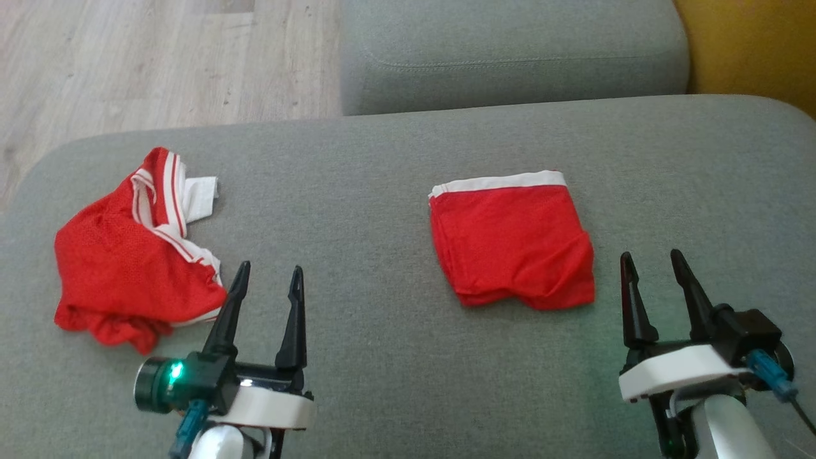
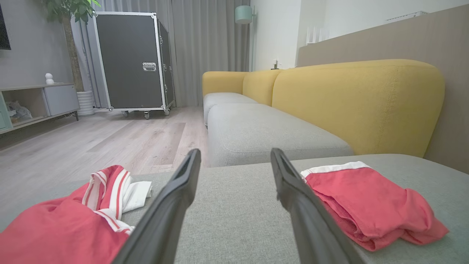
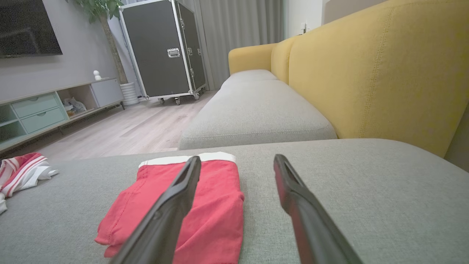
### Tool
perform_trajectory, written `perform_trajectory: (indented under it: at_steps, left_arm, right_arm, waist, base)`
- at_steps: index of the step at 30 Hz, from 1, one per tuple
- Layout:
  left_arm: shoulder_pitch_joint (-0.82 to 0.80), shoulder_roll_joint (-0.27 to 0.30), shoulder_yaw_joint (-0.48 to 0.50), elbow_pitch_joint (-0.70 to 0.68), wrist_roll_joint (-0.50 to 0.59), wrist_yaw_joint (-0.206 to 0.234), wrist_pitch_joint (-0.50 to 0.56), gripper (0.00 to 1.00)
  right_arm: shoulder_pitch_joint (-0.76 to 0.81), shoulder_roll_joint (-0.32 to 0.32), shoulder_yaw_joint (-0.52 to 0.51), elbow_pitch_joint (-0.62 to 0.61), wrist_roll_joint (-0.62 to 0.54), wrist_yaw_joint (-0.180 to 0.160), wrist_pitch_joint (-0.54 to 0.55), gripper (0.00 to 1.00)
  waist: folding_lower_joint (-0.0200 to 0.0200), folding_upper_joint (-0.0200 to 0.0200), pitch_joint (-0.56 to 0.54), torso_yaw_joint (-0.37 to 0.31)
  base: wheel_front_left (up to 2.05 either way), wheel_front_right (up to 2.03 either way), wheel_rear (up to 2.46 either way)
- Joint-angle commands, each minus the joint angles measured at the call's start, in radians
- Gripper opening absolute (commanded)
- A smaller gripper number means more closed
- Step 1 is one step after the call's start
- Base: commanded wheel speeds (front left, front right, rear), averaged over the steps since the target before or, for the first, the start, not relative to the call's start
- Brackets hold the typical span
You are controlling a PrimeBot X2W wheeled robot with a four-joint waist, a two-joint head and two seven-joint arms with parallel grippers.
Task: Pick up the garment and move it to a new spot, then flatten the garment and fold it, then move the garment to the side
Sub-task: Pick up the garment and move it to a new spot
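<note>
I am looking at a big grey sofa seat [image 1: 357,210] with two red bits of clothing on it. The folded red shorts [image 1: 510,245] lie near the middle, a bit to the robot's right. They are neat and flat, with the white band at the far edge. The crumpled red garment [image 1: 127,261] with white stripes lies in a heap at the left end of the seat, well apart from the shorts. The left claw [image 1: 271,269] is wide open and has nothing in it. Its fingers point at bare seat, just beside the near corner of the heap. The right claw [image 1: 651,255] is wide open too, and empty, just off the right side of the folded shorts and not touching them. I think the folding of the shorts is done. But the job in hand still looks like work on the shorts, with the right claw. To pick up the messy heap later, the left claw needs to swing over to its left, go down onto a thick bit of cloth and pinch it well, so the heap lifts and does not slip out. Then it needs a bare spot to be spread flat.
</note>
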Motion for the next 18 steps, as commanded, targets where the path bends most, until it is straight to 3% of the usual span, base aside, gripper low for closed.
perform_trajectory:
  at_steps: [1,8,13,18]
  left_arm:
    - [-0.035,0.002,0.03,-0.03,-0.002,-0.005,-0.006,1.0]
    - [-0.067,0.002,0.001,-0.012,-0.001,-0.005,-0.006,1.0]
    - [-0.104,0.002,-0.02,0.001,0.001,-0.011,-0.006,1.0]
    - [-0.128,0.002,-0.043,0.011,-0.004,-0.011,-0.006,1.0]
  right_arm:
    - [-0.032,-0.003,0.019,-0.028,-0.003,0.007,-0.011,1.0]
    - [-0.112,-0.003,-0.016,0.087,-0.056,0.007,-0.008,1.0]
    - [-0.256,-0.003,-0.035,0.275,-0.126,0.007,0.048,1.0]
    - [-0.364,-0.003,-0.067,0.443,-0.098,0.007,0.096,1.0]
  waist:
    - [0.0,0.0,0.005,0.008]
    - [0.0,0.0,0.062,0.045]
    - [0.0,0.0,0.121,0.083]
    - [0.0,0.0,0.16,0.12]
  base:
    - [0.0,0.0,0.0]
    - [0.0,0.0,0.0]
    - [0.0,0.0,0.0]
    - [0.0,0.0,0.0]
